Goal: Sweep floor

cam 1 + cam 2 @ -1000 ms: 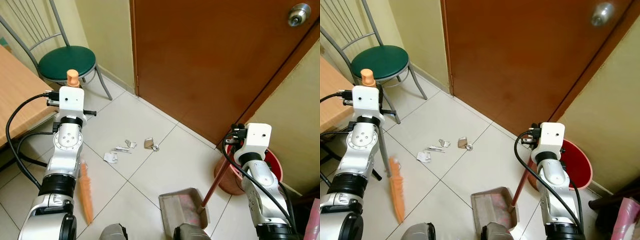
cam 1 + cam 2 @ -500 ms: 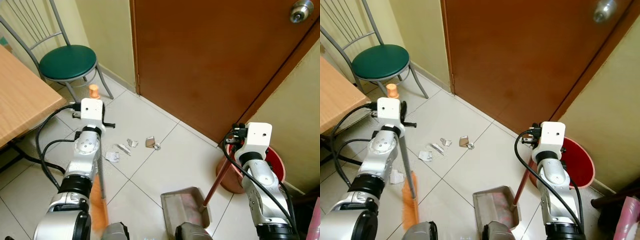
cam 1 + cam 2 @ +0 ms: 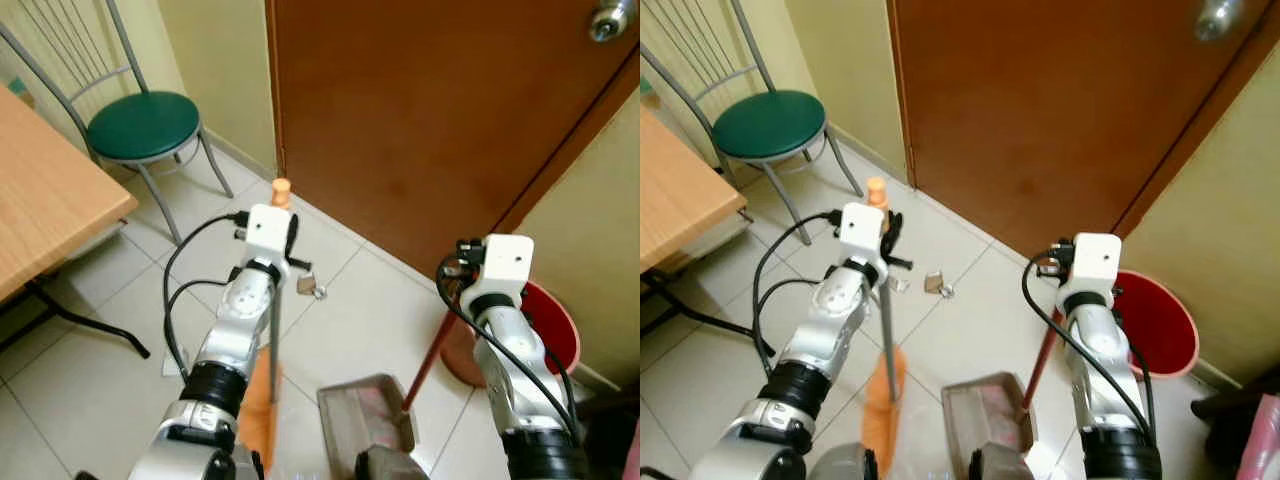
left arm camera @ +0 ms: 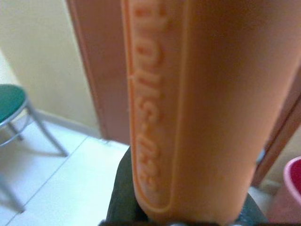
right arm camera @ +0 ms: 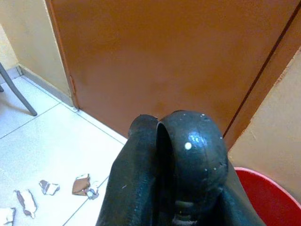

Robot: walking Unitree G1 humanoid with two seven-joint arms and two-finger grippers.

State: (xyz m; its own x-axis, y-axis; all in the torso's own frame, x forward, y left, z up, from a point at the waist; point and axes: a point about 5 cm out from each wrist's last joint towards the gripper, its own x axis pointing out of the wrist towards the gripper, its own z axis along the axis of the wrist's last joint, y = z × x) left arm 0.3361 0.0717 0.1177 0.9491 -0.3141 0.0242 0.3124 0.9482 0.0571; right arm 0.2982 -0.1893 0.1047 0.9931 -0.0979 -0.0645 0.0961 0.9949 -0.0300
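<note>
I have the left pincer (image 3: 883, 222) closed on the orange broom handle (image 3: 876, 190) near its top, with the shaft running down to the orange bristles (image 3: 881, 405) on the tiled floor (image 3: 970, 300) just beside the dustpan (image 3: 985, 412). The right pincer (image 3: 470, 290) is wrapped around the dustpan's red handle (image 3: 425, 355), the pan resting flat close to my feet. The paper scraps (image 3: 934, 286) I can make out lie ahead near the brown door (image 3: 1040, 100), well apart from the pan mouth, and the bristles sit nearer me than that litter. My worry is that a stroke from here would pass short of the scraps, or flick them on towards the door and the red bin (image 3: 1165, 325) if I push outward. The broom is also gripped high, so the head could skid or twist. The left arm's cable (image 3: 185, 290) loops out away from the shaft but might snag.
</note>
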